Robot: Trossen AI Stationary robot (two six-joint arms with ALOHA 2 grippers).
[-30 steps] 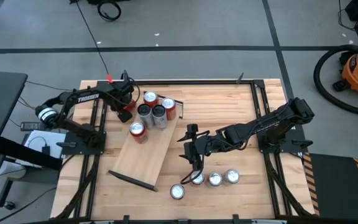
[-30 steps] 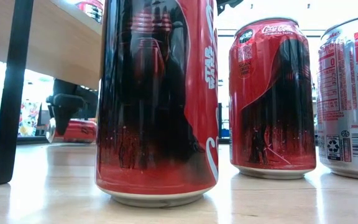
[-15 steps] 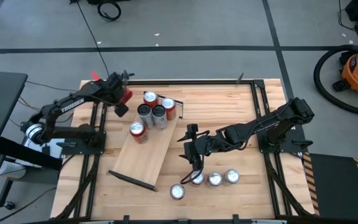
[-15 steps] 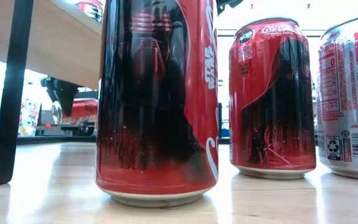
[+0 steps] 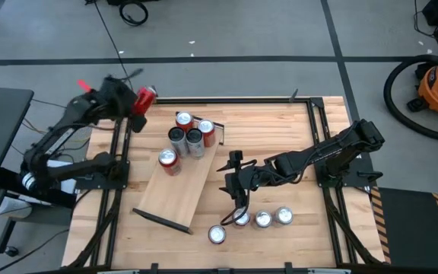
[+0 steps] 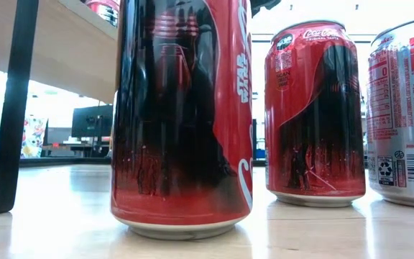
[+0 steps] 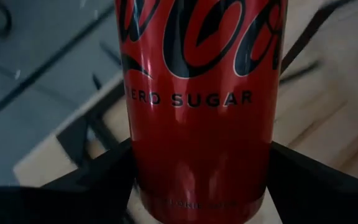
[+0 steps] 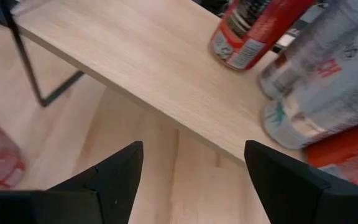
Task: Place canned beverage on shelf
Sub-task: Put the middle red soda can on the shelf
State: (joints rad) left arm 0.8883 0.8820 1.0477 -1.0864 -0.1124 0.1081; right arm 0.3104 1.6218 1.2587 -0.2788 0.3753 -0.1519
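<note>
- Left gripper [image 5: 134,101]: clamped on a red can [image 5: 144,97], fingers [image 7: 98,186] pressed to either side of its body; raised beyond the far-left corner of the tabletop [image 5: 280,129], can lying roughly sideways in the grasp.
- Red can, wrist view: label reads "ZERO SUGAR"; seated squarely between the fingers, no visible slip.
- Shelf [image 5: 196,190]: pale plank set at a slant across the left half of the tabletop, a dark bar at each short end. Far end carries five cans [image 5: 187,137], four clustered and one red-topped can slightly nearer; near end bare.
- Right gripper [image 5: 236,199]: jaws apart, holding nothing, high over the table just beside the shelf's long edge and near the loose cans.
- Loose cans [image 5: 251,223]: four standing on the tabletop near the front edge, off the shelf.
- Step in hand, judged: carrying the gripped can to the tabletop left of the shelf.
- Handling advice: turn the can upright before descent; aim for bare wood on the tabletop left of the shelf, clear of the standing cans; lower until the base sits flat, then open and rise straight up.
- Risk: brushing the cluster could topple a neighbour.
</note>
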